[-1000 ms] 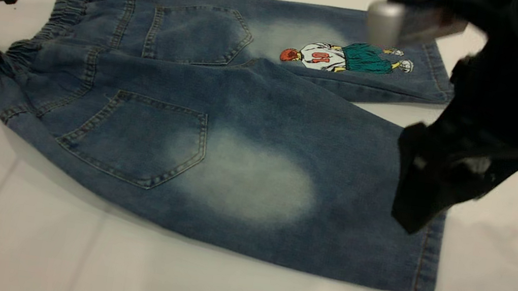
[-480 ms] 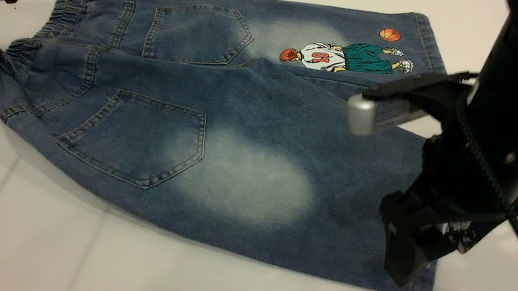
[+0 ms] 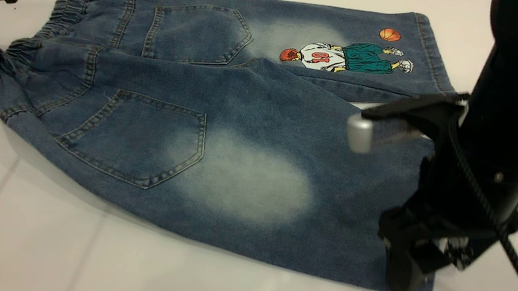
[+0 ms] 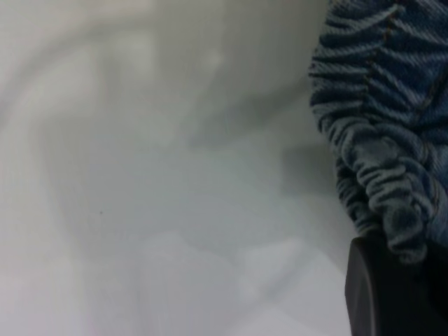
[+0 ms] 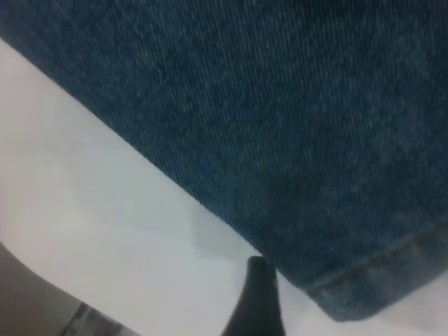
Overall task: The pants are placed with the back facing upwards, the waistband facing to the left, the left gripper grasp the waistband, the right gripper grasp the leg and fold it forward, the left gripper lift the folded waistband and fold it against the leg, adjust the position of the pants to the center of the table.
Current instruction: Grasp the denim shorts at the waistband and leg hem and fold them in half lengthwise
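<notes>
Touching the leg's [image 3: 286,170] hem corner: right claw [image 3: 405,283].

This looks like a robot test or lab bench rather than a home. A wide, plain white worktop [image 3: 18,243] with faint creases fills nearly the whole exterior view, and the only thing laid on it is a pair of denim pants [image 3: 221,124]. Black robot arms with cables flank the pants at either end. Beyond the worktop's far edge only a dull grey strip shows.
</notes>
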`<state>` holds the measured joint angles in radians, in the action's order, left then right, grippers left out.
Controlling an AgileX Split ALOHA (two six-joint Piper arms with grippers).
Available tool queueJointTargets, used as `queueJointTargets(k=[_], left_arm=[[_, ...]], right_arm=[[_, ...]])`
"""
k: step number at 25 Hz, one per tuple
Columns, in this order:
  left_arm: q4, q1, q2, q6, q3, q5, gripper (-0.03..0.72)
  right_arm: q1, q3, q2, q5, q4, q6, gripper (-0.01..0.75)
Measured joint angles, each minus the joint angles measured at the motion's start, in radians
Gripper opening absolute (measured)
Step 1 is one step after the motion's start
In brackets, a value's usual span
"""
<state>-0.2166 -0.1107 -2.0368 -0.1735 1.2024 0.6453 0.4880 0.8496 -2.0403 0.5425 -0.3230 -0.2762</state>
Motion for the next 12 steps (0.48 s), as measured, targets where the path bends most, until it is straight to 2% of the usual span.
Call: queueJointTargets(k=[8, 12], left_arm=[[-0.029, 0.000, 0.000, 0.001, 0.000, -0.006, 0.064], [-0.037, 0.000, 0.000, 0.002, 0.000, -0.007, 0.064]], right_arm=[[0.000, -0.045, 0.001, -0.070, -0.028, 0.006, 0.526], [0.000, -0.045, 0.001, -0.099, -0.033, 0.030, 0.401]])
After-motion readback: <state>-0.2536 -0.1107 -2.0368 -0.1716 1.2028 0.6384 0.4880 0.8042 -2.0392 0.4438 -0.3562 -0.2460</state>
